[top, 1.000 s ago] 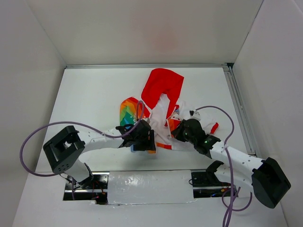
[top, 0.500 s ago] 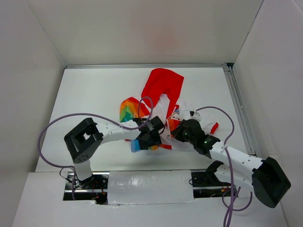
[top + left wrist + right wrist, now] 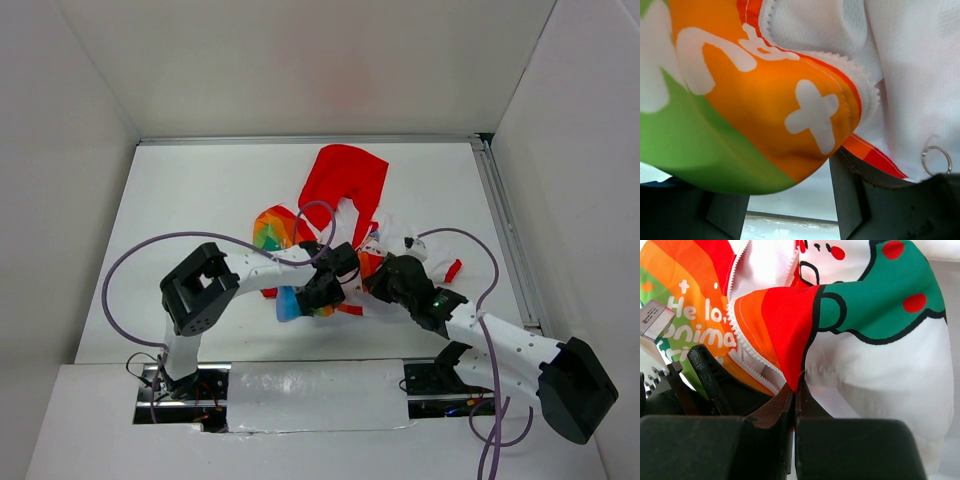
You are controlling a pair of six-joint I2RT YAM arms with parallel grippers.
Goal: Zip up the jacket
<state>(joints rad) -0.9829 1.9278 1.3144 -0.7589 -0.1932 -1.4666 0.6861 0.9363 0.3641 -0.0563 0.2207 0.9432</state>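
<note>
The jacket (image 3: pixel 343 186) lies crumpled mid-table, red hood at the far end and rainbow front (image 3: pixel 272 231) to the left. My right gripper (image 3: pixel 374 277) is shut on a red-orange corner of its front edge (image 3: pixel 790 335), beside white zipper teeth (image 3: pixel 753 354). My left gripper (image 3: pixel 326 287) is open next to it. An orange and green fold (image 3: pixel 765 120) bulges down between its fingers (image 3: pixel 849 200) without being pinched. A small metal ring (image 3: pixel 936 160) lies on the white lining at the right of the left wrist view.
White walls enclose the table. A metal rail (image 3: pixel 503 232) runs along the right side. A red cuff (image 3: pixel 452 270) sticks out right of the right gripper. Purple cables (image 3: pixel 130 268) loop over both arms. A taped strip (image 3: pixel 315 395) covers the near edge.
My left arm has swung right, turning its gripper almost in place close beside the right one. The right gripper has kept its hold and barely moved.
</note>
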